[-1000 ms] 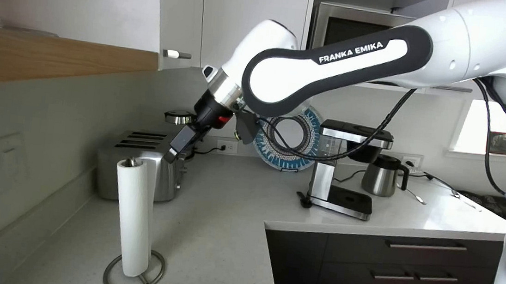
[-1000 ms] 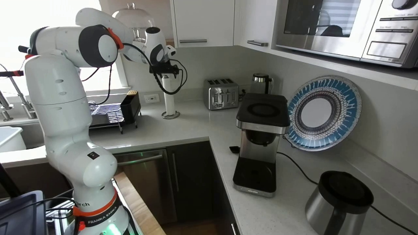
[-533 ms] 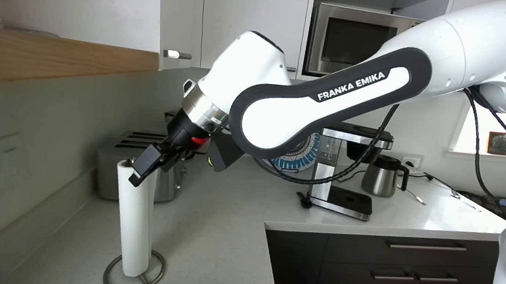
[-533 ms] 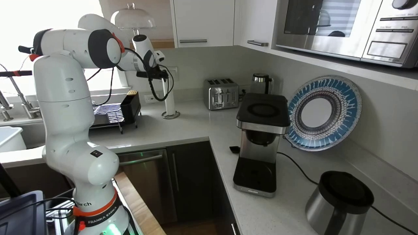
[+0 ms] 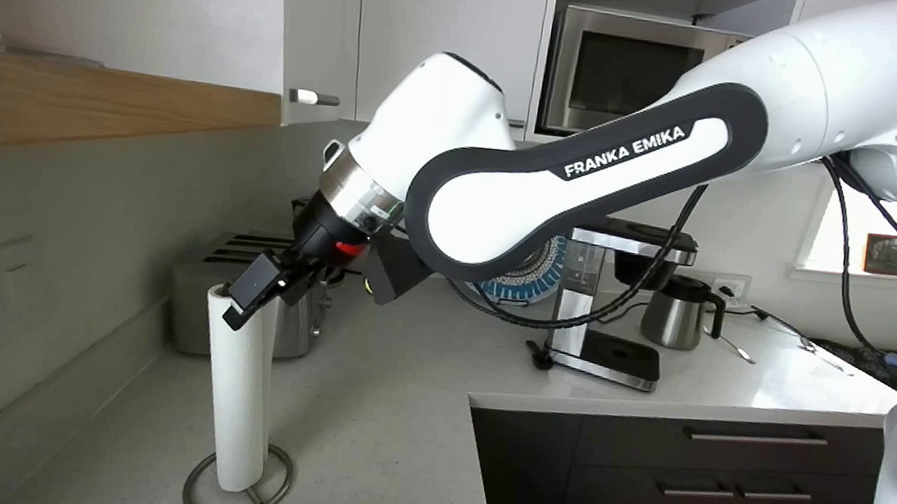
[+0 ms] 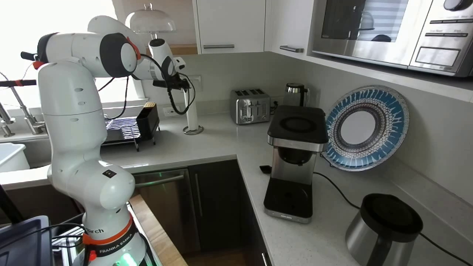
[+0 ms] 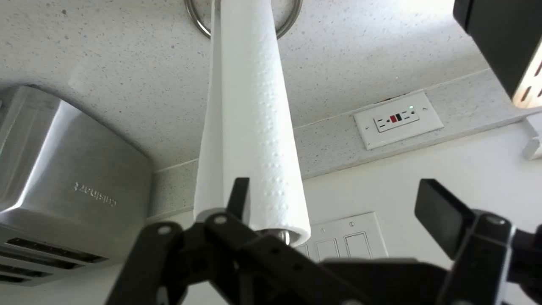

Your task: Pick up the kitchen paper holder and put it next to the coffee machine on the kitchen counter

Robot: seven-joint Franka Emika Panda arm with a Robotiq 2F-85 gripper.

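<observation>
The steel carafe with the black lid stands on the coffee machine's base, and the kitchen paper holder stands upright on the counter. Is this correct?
Not quite: both exterior views show the carafe off that base, standing on the counter near the coffee machine. The kitchen paper holder does stand upright on the counter.

Exterior views cross; wrist view inverted

In an exterior view, you look past the nearby paper holder (image 5: 239, 405) toward the coffee machine (image 5: 574, 304), farther off. In an exterior view, you look down past a close steel jug (image 6: 384, 226) toward the toaster (image 6: 250, 107). Both exterior views share all four. Your wrist view looks from above, close along the paper holder, toward kitchen counter (image 7: 106, 46) and wall (image 7: 368, 186).
</observation>
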